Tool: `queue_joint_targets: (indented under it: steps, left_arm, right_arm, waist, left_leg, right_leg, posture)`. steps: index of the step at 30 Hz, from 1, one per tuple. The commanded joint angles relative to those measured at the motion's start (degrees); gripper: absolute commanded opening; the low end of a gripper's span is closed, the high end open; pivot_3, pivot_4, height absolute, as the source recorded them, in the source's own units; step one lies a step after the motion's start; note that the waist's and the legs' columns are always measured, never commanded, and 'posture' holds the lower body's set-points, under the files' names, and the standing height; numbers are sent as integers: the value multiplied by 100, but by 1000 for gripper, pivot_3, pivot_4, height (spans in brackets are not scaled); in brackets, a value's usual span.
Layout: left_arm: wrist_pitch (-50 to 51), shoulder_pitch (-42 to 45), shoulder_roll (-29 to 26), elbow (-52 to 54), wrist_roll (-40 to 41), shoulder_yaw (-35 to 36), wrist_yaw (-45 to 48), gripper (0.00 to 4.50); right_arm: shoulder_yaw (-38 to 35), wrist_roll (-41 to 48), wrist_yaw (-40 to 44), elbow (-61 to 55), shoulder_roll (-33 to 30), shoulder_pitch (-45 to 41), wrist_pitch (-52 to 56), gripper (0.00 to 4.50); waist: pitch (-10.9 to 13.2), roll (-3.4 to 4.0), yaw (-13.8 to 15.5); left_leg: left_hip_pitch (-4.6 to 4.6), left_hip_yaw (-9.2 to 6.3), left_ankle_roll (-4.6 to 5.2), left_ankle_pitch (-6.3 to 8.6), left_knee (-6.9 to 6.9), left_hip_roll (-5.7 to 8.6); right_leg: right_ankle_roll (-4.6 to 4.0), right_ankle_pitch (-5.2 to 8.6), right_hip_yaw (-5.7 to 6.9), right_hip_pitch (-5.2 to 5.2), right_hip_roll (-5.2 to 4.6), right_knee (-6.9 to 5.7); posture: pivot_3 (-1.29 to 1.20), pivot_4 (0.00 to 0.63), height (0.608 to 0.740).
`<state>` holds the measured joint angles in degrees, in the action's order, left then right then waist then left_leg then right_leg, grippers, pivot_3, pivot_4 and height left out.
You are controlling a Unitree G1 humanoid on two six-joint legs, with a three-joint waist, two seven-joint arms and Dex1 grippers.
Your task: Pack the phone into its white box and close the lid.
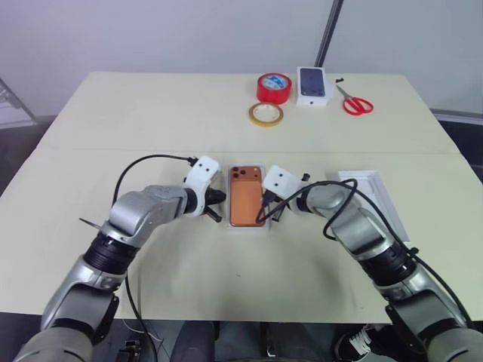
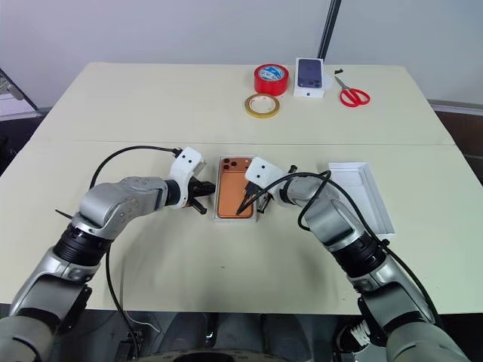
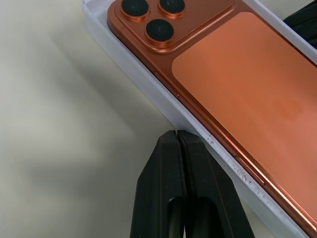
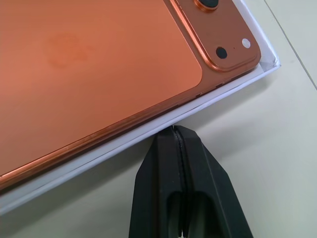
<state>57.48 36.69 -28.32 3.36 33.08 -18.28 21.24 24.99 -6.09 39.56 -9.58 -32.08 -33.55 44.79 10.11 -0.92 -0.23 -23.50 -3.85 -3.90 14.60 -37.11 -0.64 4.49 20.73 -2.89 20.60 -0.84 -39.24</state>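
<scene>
- The left gripper (image 3: 181,136) has its two black fingers pressed together on nothing, their tips touching the white box (image 3: 148,82) on its long outer wall, on the robot's left side of it.
- The right gripper (image 4: 177,131) is likewise pinched together and empty, its tips just at the opposite long wall of the same box.
- Between them the phone (image 1: 246,196) lies back up inside the white box, lens cluster at the far end, near the middle of the table (image 1: 151,113).
- In the wrist views the phone's near edge sits on or above the rim rather than sunk below it; whether it is fully seated I cannot tell.
- The lid (image 2: 362,192) rests open side up on the robot's right, well apart from the box.
- Judgement on handling: the phone looks rigid, dense for its size and smooth, so it would slip under a glancing push; light pressure on the flat back, away from the lenses, seems the safer way to seat it.
- The box and lid look like thin, stiff card: light, easy to skid across the table, and easy to dent at the walls.
- The lid is probably best taken by a long wall near its middle and kept level so it does not tilt over the box.
</scene>
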Motion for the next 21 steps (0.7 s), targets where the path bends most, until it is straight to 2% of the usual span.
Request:
queue_joint_targets:
  steps: [1,12,21]
  left_arm:
    - [218,234,581,88,129,-187,416,62]
    - [396,734,1951,-570,-290,-600,894,62]
    - [368,792,2389,-947,-593,-377,995,62]
  right_arm:
    - [-251,92,243,-753,-331,217,67,0]
    - [-1335,276,572,-1896,-1672,1747,587,0]
    - [-1958,346,483,-2122,-2024,2534,694,0]
  waist:
    - [0,0,29]
    - [2,-1,78]
    - [2,-1,87]
  left_leg:
    - [0,0,2,1,0,2]
    - [0,0,4,2,-3,1]
    - [2,0,4,2,-4,0]
  right_leg:
    - [1,0,0,-1,-1,2]
    - [2,1,1,-6,9,3]
    - [2,1,0,-10,12,3]
  posture:
    - [0,150,740]
    - [0,150,740]
    - [0,150,740]
